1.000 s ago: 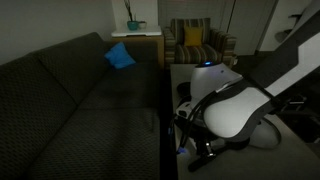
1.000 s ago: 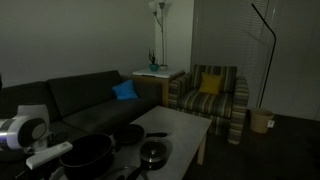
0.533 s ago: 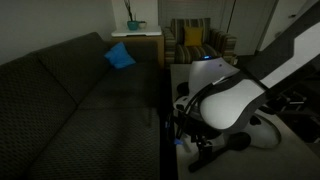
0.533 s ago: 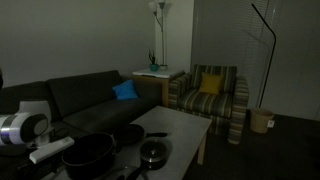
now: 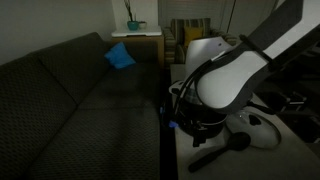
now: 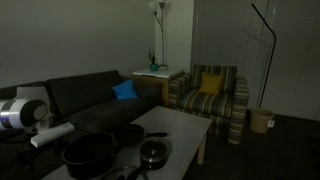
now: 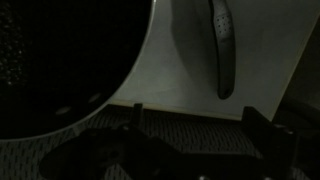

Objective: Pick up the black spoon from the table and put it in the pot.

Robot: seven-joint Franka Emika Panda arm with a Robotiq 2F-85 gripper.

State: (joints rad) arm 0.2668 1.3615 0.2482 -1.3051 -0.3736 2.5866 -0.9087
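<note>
**A:** Start at the left of the room. What's there?

**B:** In an exterior view the white arm [image 6: 25, 110] comes in from the left edge. Just right of it and lower down, the black pot [image 6: 90, 155] stands on the near end of the pale table [image 6: 180, 125]. A glass lid [image 6: 153, 152] lies on the table just right of the pot. Behind them runs a dark sofa [image 6: 80, 95] with a blue cushion [image 6: 125, 91]. Further right is a striped armchair [image 6: 212, 100] with a yellow cushion [image 6: 210, 83].

**A:** And the claw?

**B:** The wrist view shows it best. The gripper [image 7: 193, 112] sits along the bottom of that view with its two fingers spread wide and nothing between them. It hangs low over the tabletop, right beside the pot's rim.

**A:** Where is the black spoon?

**B:** I can't place it for certain. The pot fills the left of the wrist view, and its inside is too dark to show anything lying in it. To the right, over the pale tabletop, a slim dark piece [image 7: 220, 50] with a rounded end comes down from the top edge. Whether that is the spoon or a pan's handle, I cannot tell.
</note>
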